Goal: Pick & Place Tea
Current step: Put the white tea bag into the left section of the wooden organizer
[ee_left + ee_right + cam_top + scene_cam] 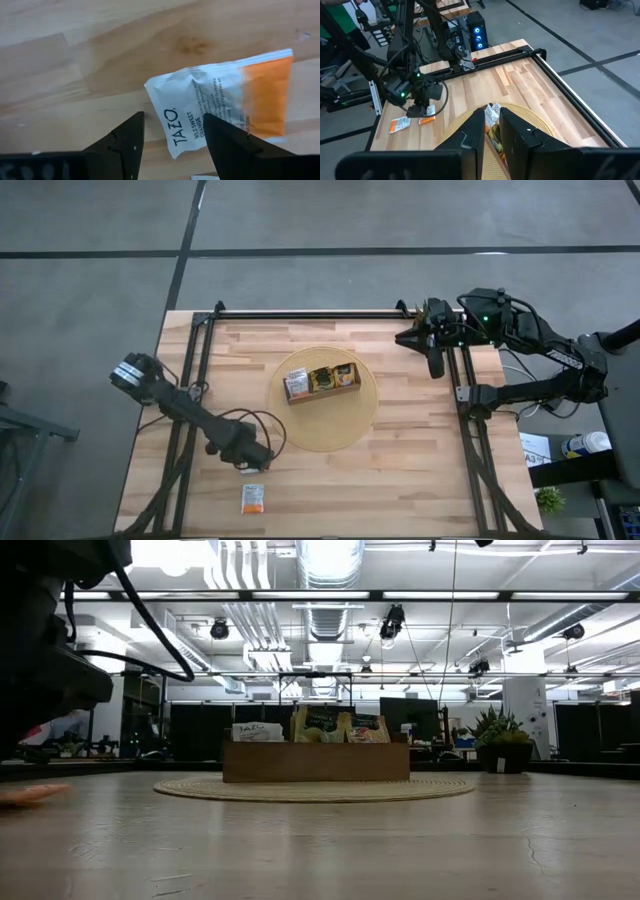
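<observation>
Progress: part way, by my reading — the brown wooden three-compartment tray (321,391) on the round woven straw mat (350,432) already holds several tea sachets standing on edge, a white one at one end, yellow-green in the middle, orange-red at the other.
Left to do: at least the white-and-orange flat paper tea sachet (225,111) lying loose on the pale wooden worktop (420,470), near the front edge and well apart from the tray; the right wrist view hints at two packets there, the overhead view shows them apart, one mostly hidden under the left gripper.
Left end effector (172,145): fingers about half open, empty, poised just over the sachet's white end, one finger off the packet, the other overlapping it in the wrist view; contact I cannot confirm.
Right end effector (492,135): fingers narrowed to a slim gap, holding nothing, parked near the worktop's far right corner, looking toward the tray.
Sachet lie: flat on the worktop, printed face up.
Long axis: runs from white end to orange end; from overhead, roughly front to back, orange end toward the front edge.
Next step, my guess: close on the white end, then lift toward the tray.
</observation>
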Robot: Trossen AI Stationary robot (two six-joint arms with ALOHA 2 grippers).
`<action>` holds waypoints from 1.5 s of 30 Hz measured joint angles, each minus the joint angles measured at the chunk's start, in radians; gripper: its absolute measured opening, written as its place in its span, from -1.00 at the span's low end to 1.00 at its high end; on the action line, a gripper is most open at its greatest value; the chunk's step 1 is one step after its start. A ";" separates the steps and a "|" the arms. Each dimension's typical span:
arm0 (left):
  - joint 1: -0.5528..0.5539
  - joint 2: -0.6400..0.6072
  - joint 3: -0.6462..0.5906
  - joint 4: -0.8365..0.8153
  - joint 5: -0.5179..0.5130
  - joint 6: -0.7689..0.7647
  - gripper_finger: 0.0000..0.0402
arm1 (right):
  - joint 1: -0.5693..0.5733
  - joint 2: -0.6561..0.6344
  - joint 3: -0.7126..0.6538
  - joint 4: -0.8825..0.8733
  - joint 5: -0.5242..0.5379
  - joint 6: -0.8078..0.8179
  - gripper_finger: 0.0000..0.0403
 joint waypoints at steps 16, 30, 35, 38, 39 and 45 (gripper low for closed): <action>-0.002 0.000 -0.007 0.023 -0.060 0.002 -0.86 | 0.000 0.000 0.000 0.002 -0.001 0.000 -0.72; 0.030 -0.113 0.051 -0.191 -0.164 0.072 -0.99 | 0.000 0.000 0.000 0.004 -0.002 0.000 -0.72; 0.115 -0.218 0.113 -0.283 -0.322 0.237 -1.00 | 0.000 0.000 0.000 0.006 -0.002 0.003 -0.72; 0.186 -0.265 0.166 -0.274 -0.407 0.421 -1.00 | 0.000 0.000 0.000 0.014 -0.003 0.003 -0.72; 0.212 -0.275 0.188 -0.272 -0.430 0.490 -1.00 | 0.000 0.000 0.000 0.023 -0.003 0.005 -0.72; 0.367 -0.278 0.342 -0.226 -0.493 0.947 -1.00 | 0.000 0.017 0.000 0.078 -0.005 0.037 -0.72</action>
